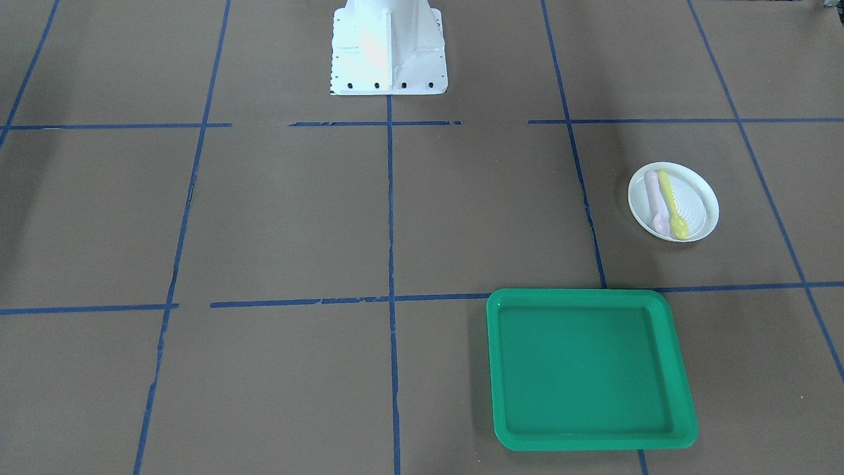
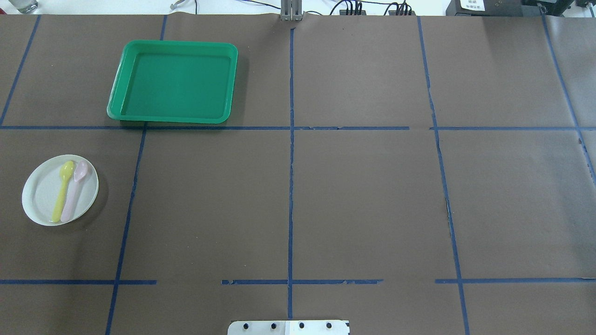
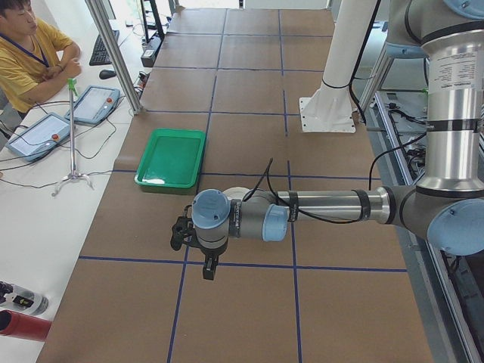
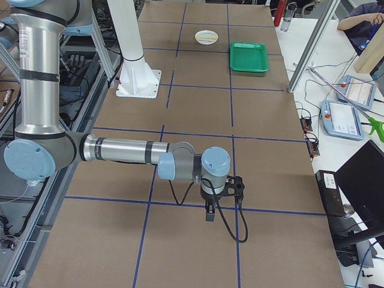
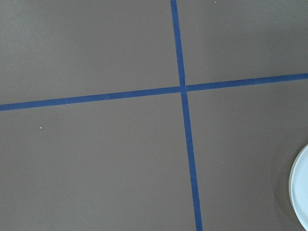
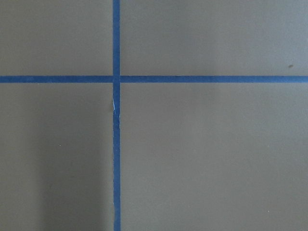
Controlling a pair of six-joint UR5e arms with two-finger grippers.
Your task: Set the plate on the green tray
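Close to the robot's left side, the plate (image 2: 42, 195) sits flat on the table (image 2: 354, 200). The left wrist view shows only its edge, and the left arm (image 3: 325, 206) hides most of it from the side. Its yellow spoon (image 2: 63, 191) and pink spoon (image 2: 73, 193) point their bowls away from the robot. Farther off, apart, lies the green tray (image 2: 177, 81). I cannot tell if the left gripper (image 3: 209, 271) or right gripper (image 4: 209, 215) is open.
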